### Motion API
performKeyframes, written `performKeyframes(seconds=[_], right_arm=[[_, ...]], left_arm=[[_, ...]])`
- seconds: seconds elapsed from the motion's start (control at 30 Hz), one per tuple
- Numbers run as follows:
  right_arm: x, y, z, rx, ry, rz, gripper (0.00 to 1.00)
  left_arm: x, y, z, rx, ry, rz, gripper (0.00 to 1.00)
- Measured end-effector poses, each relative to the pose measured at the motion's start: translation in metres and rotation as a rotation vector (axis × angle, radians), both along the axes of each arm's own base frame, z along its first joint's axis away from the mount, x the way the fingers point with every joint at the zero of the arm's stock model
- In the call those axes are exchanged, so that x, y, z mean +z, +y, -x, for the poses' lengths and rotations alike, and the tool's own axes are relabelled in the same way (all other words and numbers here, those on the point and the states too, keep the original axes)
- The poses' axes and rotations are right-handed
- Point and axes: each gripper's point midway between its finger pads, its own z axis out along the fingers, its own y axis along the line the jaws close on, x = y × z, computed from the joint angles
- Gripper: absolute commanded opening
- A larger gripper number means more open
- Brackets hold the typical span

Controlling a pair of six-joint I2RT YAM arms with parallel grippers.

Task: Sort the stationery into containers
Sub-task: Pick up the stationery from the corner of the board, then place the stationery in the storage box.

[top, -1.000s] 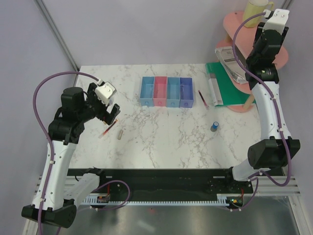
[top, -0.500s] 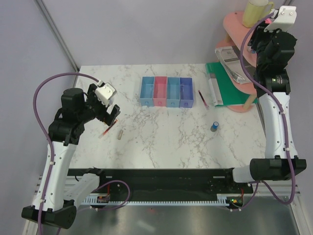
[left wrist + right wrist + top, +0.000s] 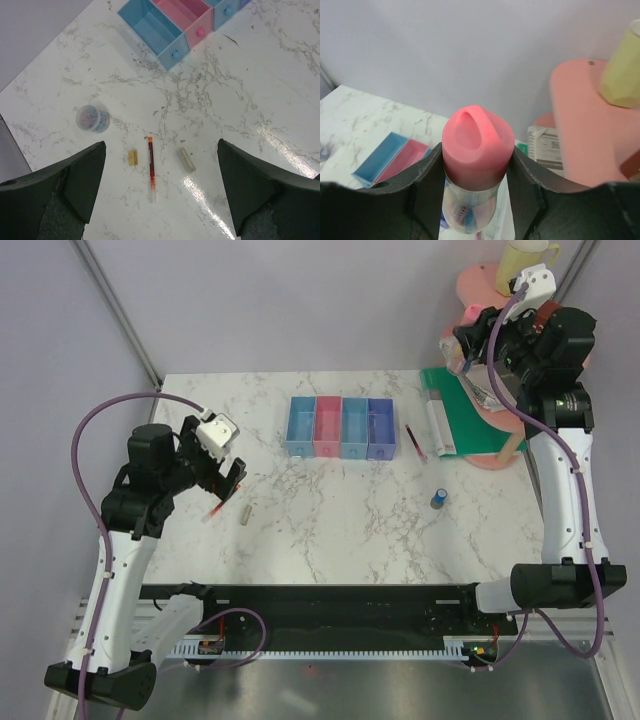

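— While the tube (image 3: 477,137) sits clamped in the right hand (image 3: 476,150), pink cap poking past the fingertips, it's way up over the far right corner, by the pink shelf (image 3: 480,285). Nowhere near a bin!
— And the bins (image 3: 340,428) are the whole story. From that hand they lie down and off to the robot's left, four in a row at the back middle of the counter (image 3: 330,540). The wrist view catches the blue and pink ones low on the left.
— So a drop and a swing leftward, I'd say. Which bin, I can't call.
— The tube's axis looks to run roughly across the fingers, so it may go in end first or need tipping. My guess only.
— Other side: the left hand (image 3: 161,150), fingers spread wide, holding nothing, hovering over the red pen (image 3: 151,170).
— Pen's right below the gap, and its length runs crosswise to the closing line. Fingers would shut across its width. Nice line-up.
— That grey stick (image 3: 187,160) lies just beside it, not touching. Could get nudged.
— Left arm's plainly nearer that pair. The dark pen (image 3: 415,443) and the little blue cylinder (image 3: 439,499) lie right of the bins, on the right arm's side.
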Motion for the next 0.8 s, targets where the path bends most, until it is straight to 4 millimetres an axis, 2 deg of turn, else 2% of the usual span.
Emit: performKeyframes(seconds=[0.13,0.33,0.47,0.57,0.8], right_arm=[[-0.015,0.023,-0.001,0.119,0.045,-0.003,0.0],[-0.051,0.069,-0.003,0.263,0.131,0.023,0.0],[-0.08,0.093,-0.005,0.294,0.164,0.055,0.0],[-0.098,0.097,-0.02,0.261,0.177,0.068,0.0],[-0.147,0.084,-0.068,0.116,0.207,0.108,0.0]], left_arm=[[-0.005,0.001,0.003,-0.003,0.003,-0.007,1.0],[-0.013,0.001,0.004,-0.006,0.018,-0.014,1.0],[-0.016,0.001,0.004,-0.006,0.025,-0.016,1.0],[-0.016,0.001,0.004,-0.009,0.022,-0.02,1.0],[-0.015,0.006,0.007,-0.01,0.004,-0.054,1.0]])
